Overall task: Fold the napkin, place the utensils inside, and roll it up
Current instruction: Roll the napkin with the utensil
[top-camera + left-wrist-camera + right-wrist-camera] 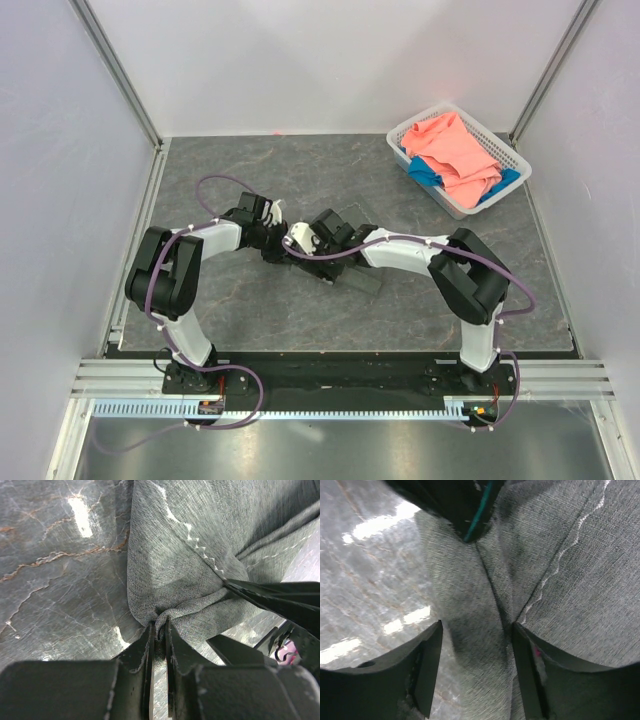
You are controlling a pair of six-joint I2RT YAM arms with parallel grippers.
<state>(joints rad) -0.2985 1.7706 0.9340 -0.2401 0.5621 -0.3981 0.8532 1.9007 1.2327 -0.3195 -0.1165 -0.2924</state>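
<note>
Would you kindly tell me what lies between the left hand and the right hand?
Only the dark grey napkin: the left hand pinches a bunched fold, the open right hand straddles a ridge of it. Both wrist views show this.

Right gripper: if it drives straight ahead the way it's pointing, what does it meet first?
The napkin: a raised fold of it lies between the open right gripper's fingers and just ahead. Beyond it sits a dark part, probably the left gripper, pinching the same cloth; depth there is unclear.
</note>
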